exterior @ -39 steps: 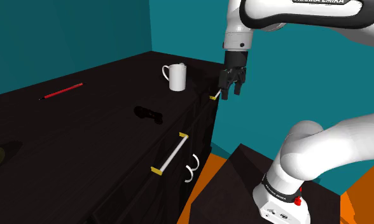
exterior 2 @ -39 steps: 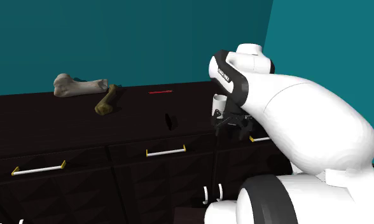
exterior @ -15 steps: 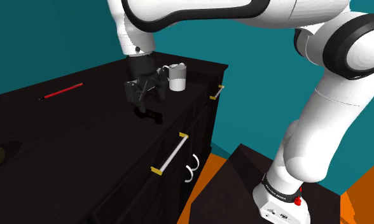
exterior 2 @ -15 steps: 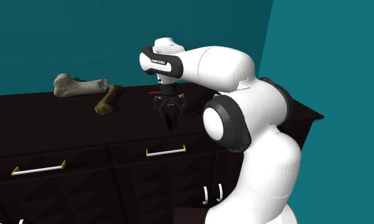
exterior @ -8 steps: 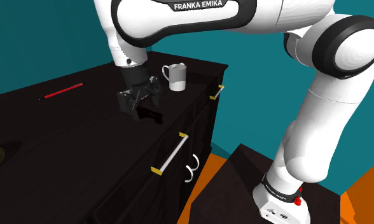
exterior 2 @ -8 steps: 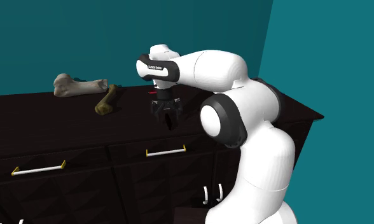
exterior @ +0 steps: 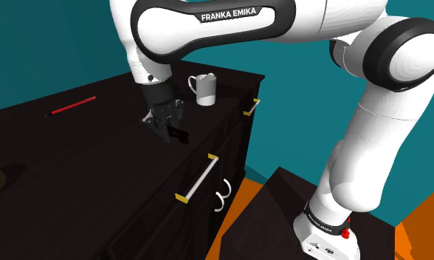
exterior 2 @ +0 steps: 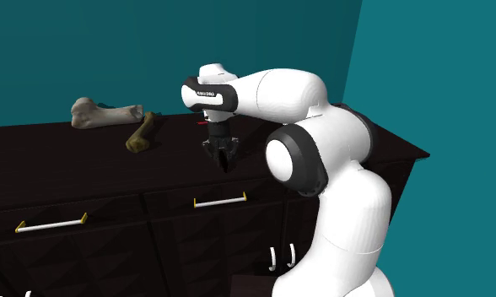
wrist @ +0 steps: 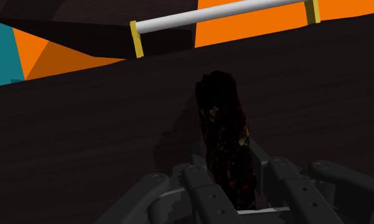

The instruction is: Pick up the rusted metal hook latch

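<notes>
The hook latch (wrist: 221, 127) is lying flat on the dark cabinet top (exterior: 97, 148), near its front edge. The wrist view is showing it as a long, narrow, near-black bar mottled with reddish-brown rust and rounded at its far end. The gripper (wrist: 235, 168) is hanging low over it with its 2 fingers (wrist: 193, 181) closed in, 1 on each side of the latch, clamping it. In the shoulder view the latch (exterior: 178, 135) is appearing as a small dark shape just beside the gripper (exterior: 164, 120). A white mug (exterior: 204, 90) is standing behind it near the corner, and a thin red stick (exterior: 71, 106) is lying well apart toward that view's left. The second exterior view is adding a pale bone (exterior 2: 105, 111) and an olive-brown piece (exterior 2: 141, 135) touching it farther along the top. Below the gripper (exterior 2: 222, 156) a white drawer handle (exterior 2: 219, 201) with yellow ends is showing.
</notes>
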You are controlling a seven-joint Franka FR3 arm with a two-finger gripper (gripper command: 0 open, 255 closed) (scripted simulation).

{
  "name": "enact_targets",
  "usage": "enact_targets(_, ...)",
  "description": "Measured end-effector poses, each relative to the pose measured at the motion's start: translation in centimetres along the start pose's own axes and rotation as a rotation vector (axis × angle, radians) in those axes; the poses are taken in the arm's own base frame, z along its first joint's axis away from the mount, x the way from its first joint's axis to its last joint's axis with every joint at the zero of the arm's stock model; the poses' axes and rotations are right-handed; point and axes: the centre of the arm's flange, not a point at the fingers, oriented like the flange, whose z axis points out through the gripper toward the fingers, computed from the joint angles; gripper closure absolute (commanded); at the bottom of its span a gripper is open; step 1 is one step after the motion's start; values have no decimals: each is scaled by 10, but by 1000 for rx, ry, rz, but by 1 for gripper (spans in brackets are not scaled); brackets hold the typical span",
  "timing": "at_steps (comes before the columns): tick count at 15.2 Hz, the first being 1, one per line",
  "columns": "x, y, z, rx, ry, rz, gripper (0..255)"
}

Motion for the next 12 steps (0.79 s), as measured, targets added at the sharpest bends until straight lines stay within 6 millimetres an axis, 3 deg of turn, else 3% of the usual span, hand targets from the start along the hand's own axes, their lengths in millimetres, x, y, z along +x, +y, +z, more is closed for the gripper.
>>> enact_targets(6,-1,0,-2,0,0,0,255)
enact_targets(12,-5,2,-30,0,0,0,255)
